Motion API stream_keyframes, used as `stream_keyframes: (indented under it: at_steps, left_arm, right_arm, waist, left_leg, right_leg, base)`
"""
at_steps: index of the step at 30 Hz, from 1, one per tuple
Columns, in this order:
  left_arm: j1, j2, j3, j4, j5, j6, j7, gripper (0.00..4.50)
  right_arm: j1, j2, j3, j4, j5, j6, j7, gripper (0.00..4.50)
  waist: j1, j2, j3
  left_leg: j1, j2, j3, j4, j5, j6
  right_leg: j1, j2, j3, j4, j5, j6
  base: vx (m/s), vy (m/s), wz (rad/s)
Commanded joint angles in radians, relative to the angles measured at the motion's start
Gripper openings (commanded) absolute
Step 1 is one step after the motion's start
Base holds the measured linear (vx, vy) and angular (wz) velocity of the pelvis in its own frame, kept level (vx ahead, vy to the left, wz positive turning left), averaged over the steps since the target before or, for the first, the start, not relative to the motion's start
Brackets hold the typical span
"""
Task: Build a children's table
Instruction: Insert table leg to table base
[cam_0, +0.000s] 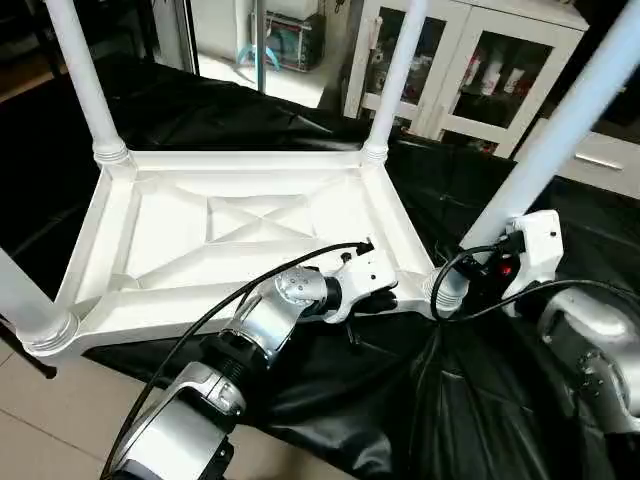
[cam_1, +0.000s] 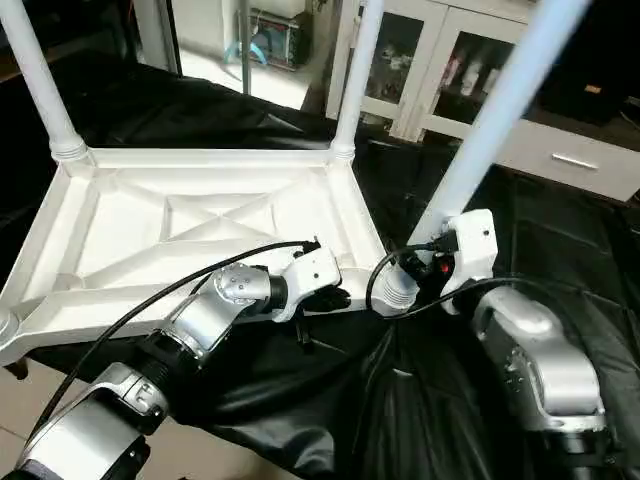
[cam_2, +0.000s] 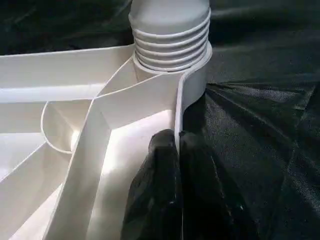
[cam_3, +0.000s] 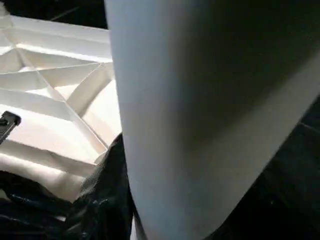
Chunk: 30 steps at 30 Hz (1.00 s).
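The white plastic rectangular tabletop (cam_0: 250, 240) lies upside down on a black plastic sheet (cam_0: 400, 400), its X-ribbed underside facing up, with four long white tapered tube legs standing in its corner sockets. The relation that matters is at the tabletop's near corner on the robot's right: the fourth white leg (cam_0: 560, 130) rises from that socket with its long axis close to upright, like the two far legs. The right gripper (cam_0: 500, 262) sits just above that socket, its black fingers half spread around the leg's lower end, apparently gripping it. The left gripper (cam_0: 378, 297) is clenched on the tabletop's near rim, just beside the same corner, one finger (cam_2: 155, 195) inside the rim wall and one outside. Judged from this, the right arm must keep the leg upright and press it home while the left steadies the tabletop.

The left wrist view shows the leg's ribbed end (cam_2: 172, 45) with several ribs standing above the socket; the head views show this end too, partly behind the cable
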Motion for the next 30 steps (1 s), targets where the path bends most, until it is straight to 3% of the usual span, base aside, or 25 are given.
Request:
stream_keyframes:
  at_steps: [1, 5, 9, 11, 12, 14, 18, 22, 27, 29, 30]
  left_arm:
    - [-0.031, 0.054, 0.086, -0.011, -0.009, -0.001, 0.072, 0.00]
    - [-0.021, 0.060, 0.066, -0.025, -0.021, -0.016, 0.011, 0.00]
    - [-0.001, 0.074, 0.033, -0.054, -0.028, -0.031, -0.070, 0.00]
    - [0.008, 0.080, 0.021, -0.066, -0.032, -0.029, -0.096, 0.00]
    - [0.013, 0.082, 0.018, -0.072, -0.029, -0.028, -0.089, 0.00]
    - [0.015, 0.082, 0.019, -0.075, -0.028, -0.027, -0.082, 0.00]
    - [0.023, 0.086, 0.021, -0.086, -0.029, -0.022, -0.072, 0.00]
    - [0.027, 0.091, 0.022, -0.091, -0.028, -0.019, -0.054, 0.00]
    - [0.025, 0.091, 0.027, -0.089, -0.025, -0.020, -0.048, 0.00]
    - [0.025, 0.091, 0.027, -0.089, -0.026, -0.020, -0.047, 0.00]
    - [0.023, 0.091, 0.028, -0.087, -0.028, -0.021, -0.044, 0.00]
  right_arm:
    - [0.109, -0.018, 0.116, 0.134, -0.039, 0.234, 0.053, 1.81]
    - [0.060, -0.003, 0.100, 0.197, -0.036, 0.210, 0.053, 1.81]
    - [0.002, 0.001, 0.101, 0.245, -0.038, 0.183, 0.075, 1.81]
    - [-0.017, -0.003, 0.105, 0.262, -0.033, 0.180, 0.097, 1.81]
    - [-0.019, -0.023, 0.129, 0.277, -0.050, 0.171, 0.127, 1.81]
    - [-0.008, -0.035, 0.147, 0.272, -0.061, 0.168, 0.145, 1.81]
    - [0.034, -0.042, 0.182, 0.243, -0.070, 0.169, 0.176, 1.81]
    - [0.053, -0.016, 0.189, 0.255, -0.088, 0.141, 0.159, 1.81]
    - [0.087, 0.018, 0.145, 0.288, -0.086, 0.103, 0.106, 1.81]
    - [0.092, 0.018, 0.139, 0.292, -0.088, 0.101, 0.103, 1.81]
    - [0.105, 0.027, 0.110, 0.311, -0.083, 0.098, 0.085, 1.81]
  waist:
    - [0.000, -0.003, -0.030]
    - [-0.002, 0.001, -0.030]
    - [-0.008, 0.004, -0.030]
    - [-0.012, 0.004, -0.031]
    - [-0.013, -0.002, -0.032]
    - [-0.009, -0.008, -0.032]
    - [-0.002, -0.007, -0.035]
    - [-0.003, -0.009, -0.035]
    - [-0.008, -0.003, -0.032]
    - [-0.010, -0.005, -0.034]
    - [-0.010, -0.005, -0.034]
  left_leg:
    - [0.009, 0.082, -0.039, -0.078, -0.320, 0.031]
    - [0.007, 0.081, -0.038, -0.077, -0.313, 0.029]
    - [0.008, 0.084, -0.041, -0.079, -0.338, 0.005]
    - [0.006, 0.084, -0.041, -0.080, -0.351, -0.006]
    - [0.009, 0.085, -0.040, -0.078, -0.354, -0.007]
    - [0.012, 0.086, -0.036, -0.075, -0.339, -0.003]
    - [0.014, 0.086, -0.033, -0.074, -0.298, 0.004]
    - [0.017, 0.087, -0.035, -0.078, -0.330, -0.011]
    - [0.024, 0.087, -0.044, -0.085, -0.423, -0.042]
    - [0.024, 0.087, -0.046, -0.084, -0.441, -0.047]
    - [0.025, 0.087, -0.046, -0.085, -0.443, -0.047]
  right_leg:
    - [0.019, -0.060, 0.048, -0.074, -0.357, -0.142]
    - [0.022, -0.061, 0.047, -0.072, -0.346, -0.154]
    - [0.021, -0.061, 0.047, -0.072, -0.364, -0.156]
    - [0.023, -0.061, 0.048, -0.072, -0.370, -0.158]
    - [0.021, -0.059, 0.049, -0.072, -0.371, -0.159]
    - [0.020, -0.060, 0.050, -0.072, -0.371, -0.161]
    - [0.023, -0.057, 0.052, -0.067, -0.318, -0.167]
    - [0.022, -0.055, 0.050, -0.069, -0.329, -0.162]
    - [0.017, -0.055, 0.048, -0.080, -0.429, -0.134]
    - [0.017, -0.056, 0.048, -0.082, -0.440, -0.127]
    - [0.016, -0.055, 0.049, -0.083, -0.437, -0.125]
  base:
    - [0.000, 0.000, 0.00]
    - [0.000, 0.000, 0.00]
    - [0.000, 0.000, 0.00]
    - [0.000, 0.000, 0.00]
    - [0.000, 0.000, 0.00]
    - [0.000, 0.000, 0.00]
    - [0.000, 0.000, 0.00]
    - [0.000, 0.000, 0.00]
    - [0.000, 0.000, 0.00]
    - [0.000, 0.000, 0.00]
    - [0.000, 0.000, 0.00]
